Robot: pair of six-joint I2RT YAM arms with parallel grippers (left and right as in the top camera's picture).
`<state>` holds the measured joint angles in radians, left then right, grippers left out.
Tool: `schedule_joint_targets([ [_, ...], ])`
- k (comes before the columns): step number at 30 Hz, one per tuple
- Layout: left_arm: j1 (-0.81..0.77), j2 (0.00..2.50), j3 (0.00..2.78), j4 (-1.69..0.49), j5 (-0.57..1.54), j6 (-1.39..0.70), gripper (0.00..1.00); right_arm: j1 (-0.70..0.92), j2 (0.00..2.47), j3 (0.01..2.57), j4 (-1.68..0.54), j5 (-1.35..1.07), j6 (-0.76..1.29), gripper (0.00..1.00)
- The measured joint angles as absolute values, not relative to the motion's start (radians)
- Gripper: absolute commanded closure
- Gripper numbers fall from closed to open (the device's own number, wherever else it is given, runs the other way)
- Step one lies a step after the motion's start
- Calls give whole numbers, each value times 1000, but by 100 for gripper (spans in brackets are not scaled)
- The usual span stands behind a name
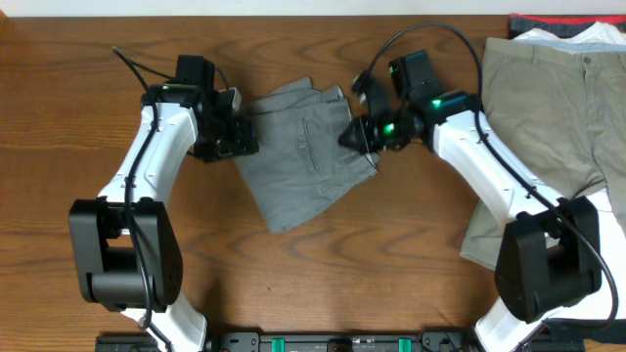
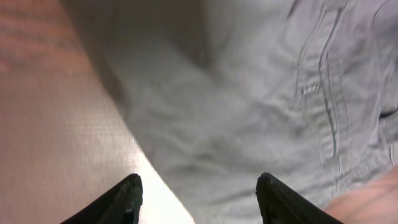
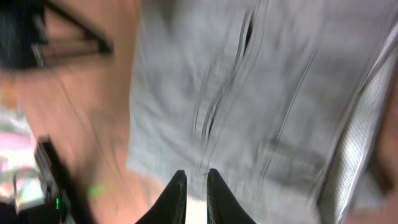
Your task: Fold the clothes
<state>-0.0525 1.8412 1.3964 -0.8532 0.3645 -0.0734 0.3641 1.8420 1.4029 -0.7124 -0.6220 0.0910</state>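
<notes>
The grey shorts [image 1: 303, 152] lie folded and wrinkled on the table between both arms. My left gripper [image 1: 240, 137] sits at their left edge. In the left wrist view the left gripper [image 2: 199, 186] is open, its fingertips [image 2: 130, 193] wide apart over the edge of the shorts [image 2: 249, 112], holding nothing. My right gripper [image 1: 354, 135] is at the shorts' right edge. In the right wrist view the right gripper [image 3: 196, 183] shows only a narrow gap, with bright table visible through it and the shorts [image 3: 261, 93] just beyond the tips.
Khaki trousers [image 1: 548, 108] are spread at the right, partly under my right arm. A white garment [image 1: 577, 37] and a red-black one [image 1: 548, 20] lie at the back right. Bare wooden table [image 1: 59, 117] extends to the left and front.
</notes>
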Motion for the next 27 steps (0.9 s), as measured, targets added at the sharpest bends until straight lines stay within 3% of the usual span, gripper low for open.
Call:
schedule_joint_targets([
  [4, -53, 1844, 1396, -769, 329, -61, 41, 402, 1908, 1400, -801, -583, 47, 89],
  [11, -54, 1868, 1396, -742, 310, -43, 62, 429, 2063, 1395, -808, -482, 70, 89],
  [21, -89, 1951, 1314, -754, 311, -40, 69, 416, 2104, 1424, -919, -265, 163, 96],
  [27, -107, 1951, 1313, -810, 311, -36, 67, 374, 2094, 1428, -924, -131, 199, 96],
])
